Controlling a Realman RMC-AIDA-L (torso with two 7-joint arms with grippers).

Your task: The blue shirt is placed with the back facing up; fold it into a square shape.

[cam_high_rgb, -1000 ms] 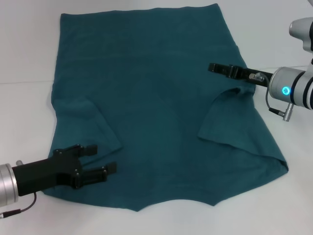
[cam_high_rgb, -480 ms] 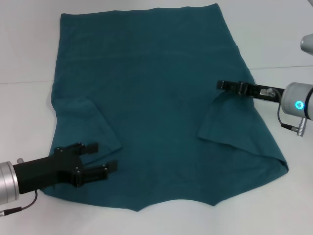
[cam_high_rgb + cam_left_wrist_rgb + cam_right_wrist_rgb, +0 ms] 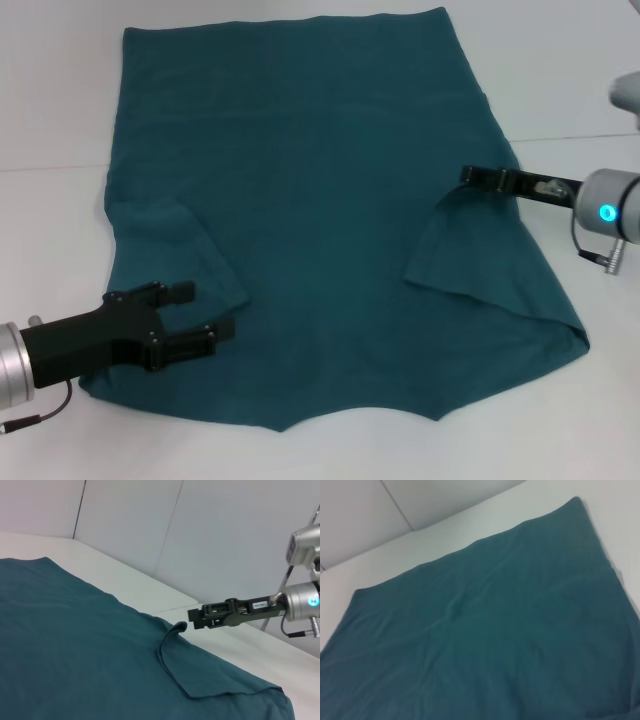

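We see the blue shirt [image 3: 320, 210] lying flat on the white table [image 3: 50, 120], both sleeves folded in. It is light, limp cloth, so we judge pinching an edge or corner best. Our left gripper [image 3: 195, 312] hovers spread apart over the left sleeve; whether the right gripper [image 3: 470, 175] is clamped, we cannot tell.

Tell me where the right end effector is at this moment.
In the head view the right end effector is on the right side, at the edge of the blue shirt, just above its folded-in right sleeve. The left end effector is over the left sleeve.
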